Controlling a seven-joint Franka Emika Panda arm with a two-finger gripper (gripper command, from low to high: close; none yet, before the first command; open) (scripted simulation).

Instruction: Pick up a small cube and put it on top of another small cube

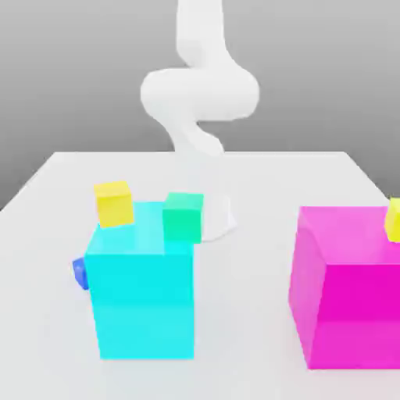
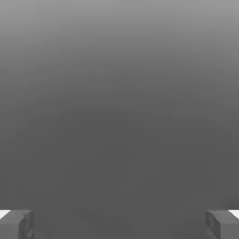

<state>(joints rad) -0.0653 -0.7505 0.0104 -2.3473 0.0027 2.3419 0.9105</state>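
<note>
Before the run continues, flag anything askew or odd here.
The small yellow cube on the cyan block looks odd: it sits turned out of line with the block's edges. Nothing looks spilled or damaged.

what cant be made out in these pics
- small blue cube: partly hidden behind the cyan block in the exterior view
- yellow cube on the magenta block: cut off by the exterior view's right edge, as is the block
- gripper: its fingers are cut off by the hand view's edge
</note>
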